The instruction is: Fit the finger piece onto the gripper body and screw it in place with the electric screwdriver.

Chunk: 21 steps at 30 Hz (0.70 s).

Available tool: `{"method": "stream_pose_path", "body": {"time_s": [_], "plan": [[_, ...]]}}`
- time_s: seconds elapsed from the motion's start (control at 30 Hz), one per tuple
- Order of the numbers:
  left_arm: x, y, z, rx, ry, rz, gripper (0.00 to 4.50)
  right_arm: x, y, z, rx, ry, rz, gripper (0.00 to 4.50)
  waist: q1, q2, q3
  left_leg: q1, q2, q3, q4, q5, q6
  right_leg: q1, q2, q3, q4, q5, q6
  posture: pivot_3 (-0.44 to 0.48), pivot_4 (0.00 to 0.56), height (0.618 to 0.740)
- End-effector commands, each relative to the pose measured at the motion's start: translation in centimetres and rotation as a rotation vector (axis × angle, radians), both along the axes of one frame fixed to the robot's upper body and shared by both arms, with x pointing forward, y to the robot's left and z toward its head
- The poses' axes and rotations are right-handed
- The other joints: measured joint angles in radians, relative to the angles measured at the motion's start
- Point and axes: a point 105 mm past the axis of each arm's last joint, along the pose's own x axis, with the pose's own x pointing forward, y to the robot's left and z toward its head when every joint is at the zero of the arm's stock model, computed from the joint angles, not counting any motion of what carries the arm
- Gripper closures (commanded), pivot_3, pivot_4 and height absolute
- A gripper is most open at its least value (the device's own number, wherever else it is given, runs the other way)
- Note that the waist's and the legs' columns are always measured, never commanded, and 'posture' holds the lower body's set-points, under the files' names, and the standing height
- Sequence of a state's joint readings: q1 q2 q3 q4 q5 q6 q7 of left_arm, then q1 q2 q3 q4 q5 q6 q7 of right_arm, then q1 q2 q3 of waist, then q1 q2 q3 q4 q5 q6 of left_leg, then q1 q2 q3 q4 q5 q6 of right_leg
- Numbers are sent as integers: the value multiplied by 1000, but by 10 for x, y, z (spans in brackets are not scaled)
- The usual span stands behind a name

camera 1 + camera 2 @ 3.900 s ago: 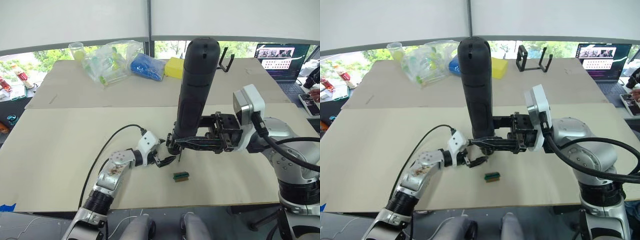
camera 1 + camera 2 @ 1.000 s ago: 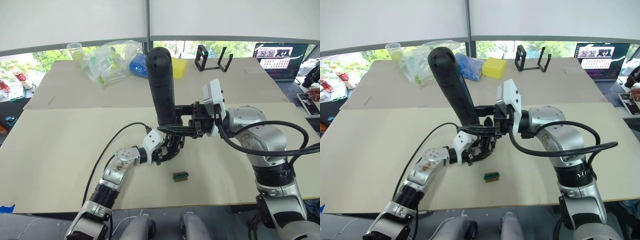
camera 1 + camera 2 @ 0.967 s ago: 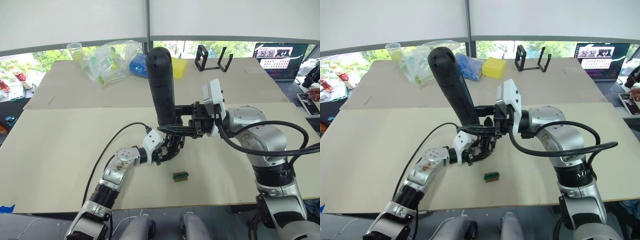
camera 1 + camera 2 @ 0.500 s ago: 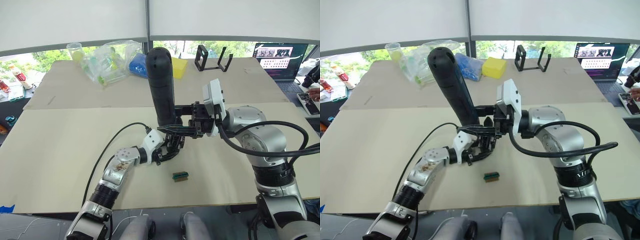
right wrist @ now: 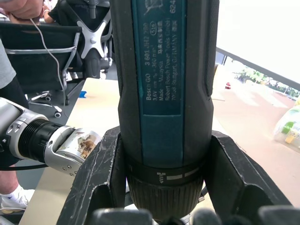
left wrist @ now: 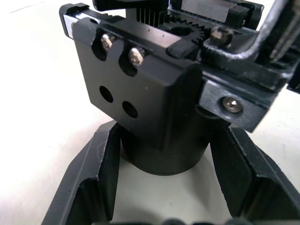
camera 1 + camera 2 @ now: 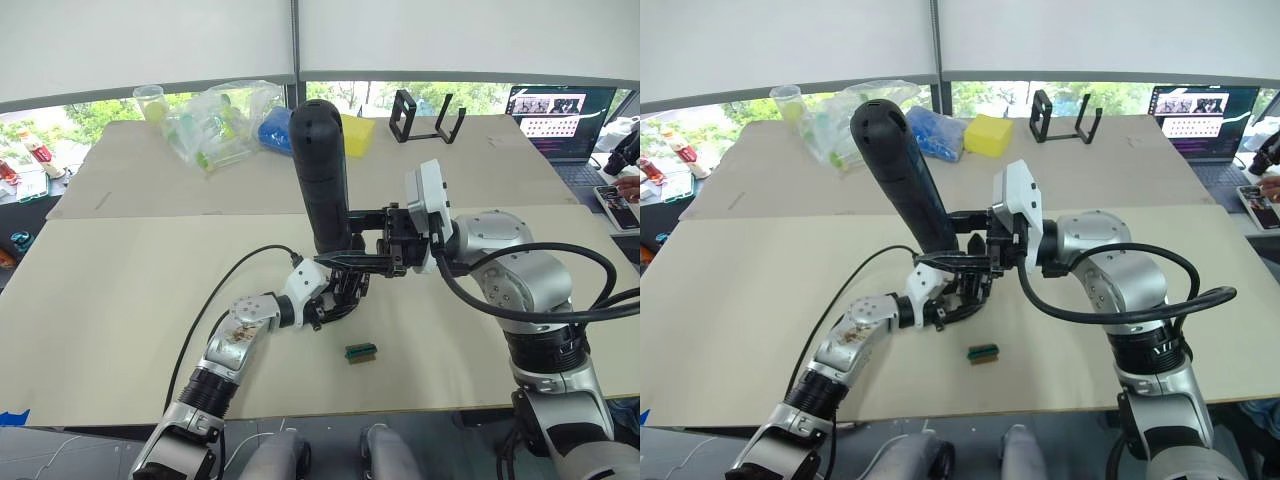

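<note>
The right pincer (image 7: pixel 352 262) is closed around the lower barrel of the electric screwdriver (image 7: pixel 322 170), one black finger on each side of the collar, as the right wrist view shows (image 5: pixel 165 93); the tool stands nearly upright, its rounded end toward 12 o'clock and its tip down at the gripper body (image 7: pixel 345 288); the bit itself is hidden behind the fingers. The left pincer (image 7: pixel 333 303) is clamped on the round stubby base of the gripper body, its two fingers (image 6: pixel 98 178) pressed against either side of the base in the left wrist view, where the black block of the gripper body (image 6: pixel 140 79) shows two screw heads and two bare holes below them; whether the finger piece is already seated there I cannot tell. The gripper body sits just above the worktop (image 7: pixel 120 290), near its middle, directly under the screwdriver. A small green block (image 7: pixel 361 351) lies on the worktop at about 5 o'clock from the left pincer, near but apart. Toward 12 o'clock, well apart, lie a clear plastic bag (image 7: pixel 215 120), a blue bundle (image 7: pixel 275 128), a yellow block (image 7: pixel 355 133) and a black stand (image 7: pixel 425 112); a laptop (image 7: pixel 560 115) sits at about 2 o'clock.
</note>
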State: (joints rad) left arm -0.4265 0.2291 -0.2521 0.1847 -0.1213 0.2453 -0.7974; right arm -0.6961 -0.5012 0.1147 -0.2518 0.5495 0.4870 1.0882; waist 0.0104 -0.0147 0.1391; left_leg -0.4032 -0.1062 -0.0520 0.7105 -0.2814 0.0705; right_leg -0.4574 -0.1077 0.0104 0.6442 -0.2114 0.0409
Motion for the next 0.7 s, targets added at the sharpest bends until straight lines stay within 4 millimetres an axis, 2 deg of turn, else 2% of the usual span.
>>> {"method": "stream_pose_path", "body": {"time_s": [0.03,0.4,0.7], "plan": [[0,0,9,-15,-32,-3,2208,-7,0,10,27,-41,20,2576,0,0,0,0,0,0,0,0,0,0,0,0,0,0,0,0,150,737],[0,1,10,-15,-34,1,2208,-7,-1,7,24,-31,13,2576,0,0,0,0,0,0,0,0,0,0,0,0,0,0,0,0,150,737],[2,1,11,-16,-38,3,2208,4,-4,-2,49,24,-43,2576,0,0,0,0,0,0,0,0,0,0,0,0,0,0,0,0,150,737]]}}
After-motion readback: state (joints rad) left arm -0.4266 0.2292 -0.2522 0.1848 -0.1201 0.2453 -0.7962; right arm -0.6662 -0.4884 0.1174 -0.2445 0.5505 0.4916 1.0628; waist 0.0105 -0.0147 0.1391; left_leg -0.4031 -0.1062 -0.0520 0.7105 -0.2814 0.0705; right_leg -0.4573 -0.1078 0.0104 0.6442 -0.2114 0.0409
